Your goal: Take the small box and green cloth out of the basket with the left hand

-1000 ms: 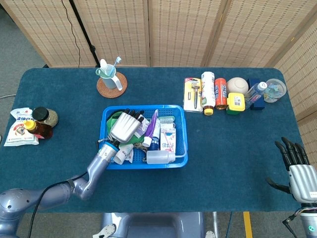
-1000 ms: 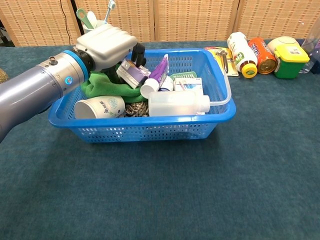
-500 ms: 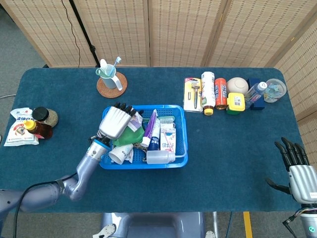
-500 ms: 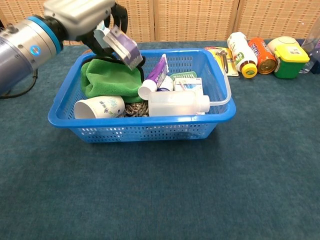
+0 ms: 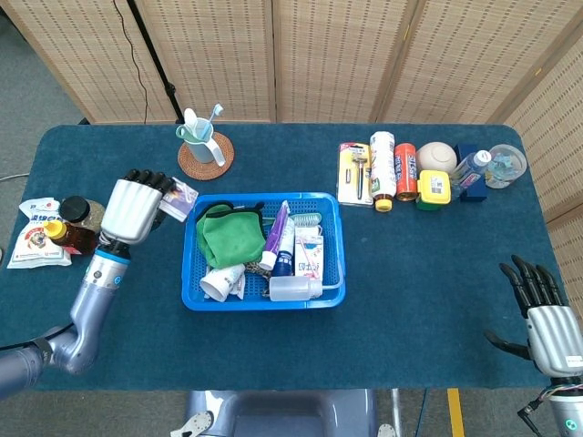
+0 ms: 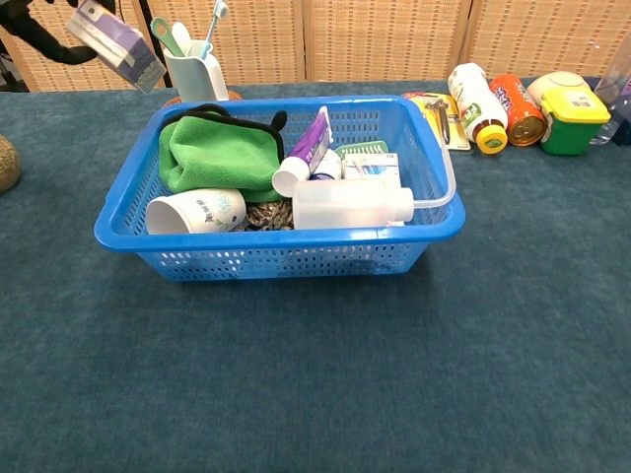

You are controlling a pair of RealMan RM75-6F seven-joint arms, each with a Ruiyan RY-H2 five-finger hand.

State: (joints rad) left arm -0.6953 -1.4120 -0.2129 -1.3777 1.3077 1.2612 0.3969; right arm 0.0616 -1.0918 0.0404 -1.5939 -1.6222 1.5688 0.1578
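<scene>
My left hand hovers left of the blue basket and holds the small purple-and-white box in its fingertips; in the chest view the box shows at the top left, above the table. The green cloth lies bunched in the left part of the basket, also seen as the green cloth in the chest view. My right hand rests at the lower right edge of the head view, fingers spread, holding nothing.
The basket also holds a paper cup, a white bottle, a purple tube and small packs. A mug with toothbrushes stands on a coaster behind. Jars and a snack bag sit far left; bottles and containers line the back right.
My left hand has lifted the small box out of the basket and carried it left, beyond the basket's left rim. The green cloth now lies uncovered. The right hand has barely moved.
</scene>
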